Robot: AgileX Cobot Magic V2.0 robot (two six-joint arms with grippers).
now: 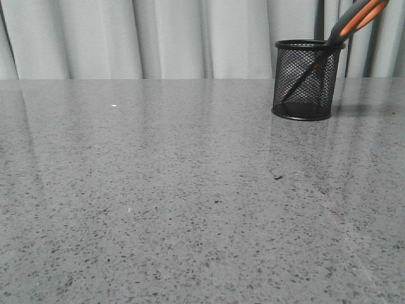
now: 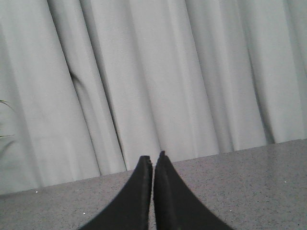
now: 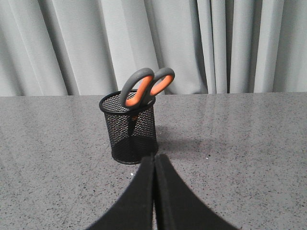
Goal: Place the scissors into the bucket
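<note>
The black wire-mesh bucket (image 1: 308,80) stands upright at the far right of the table. The scissors (image 1: 358,19) stand inside it, blades down, with the grey and orange handles leaning out over the right rim. In the right wrist view the bucket (image 3: 129,127) holds the scissors (image 3: 146,87) just beyond my right gripper (image 3: 154,155), which is shut and empty, apart from both. My left gripper (image 2: 153,155) is shut and empty, facing the curtain, with neither object in its view. Neither gripper shows in the front view.
The grey speckled table (image 1: 158,202) stretches across the front view. A pale curtain (image 1: 190,38) hangs behind its far edge. A small white speck (image 1: 113,105) lies at the far left.
</note>
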